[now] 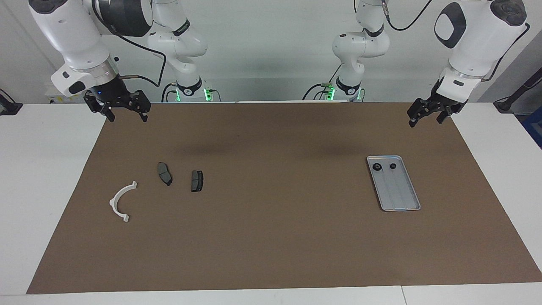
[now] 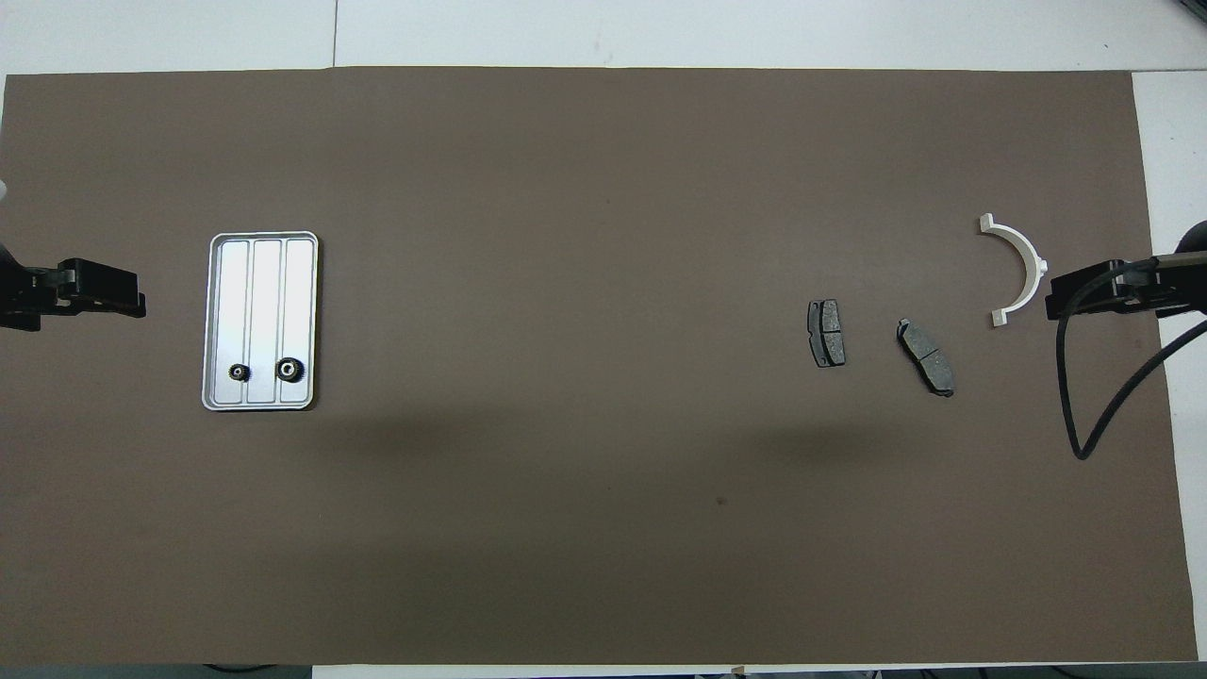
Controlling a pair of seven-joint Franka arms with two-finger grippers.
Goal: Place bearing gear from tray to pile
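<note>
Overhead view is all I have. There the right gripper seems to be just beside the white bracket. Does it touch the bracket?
Observer: No. In the facing view the right gripper hangs in the air, well above the white bracket, with its jaws open.
Operator: And the left gripper, is it down at the tray?
Observer: No. The left gripper hangs raised too, jaws open and holding nothing, clear of the tray.

Shiny ribbed metal tray, matt brown paper mat, smooth white plastic bracket.
</note>
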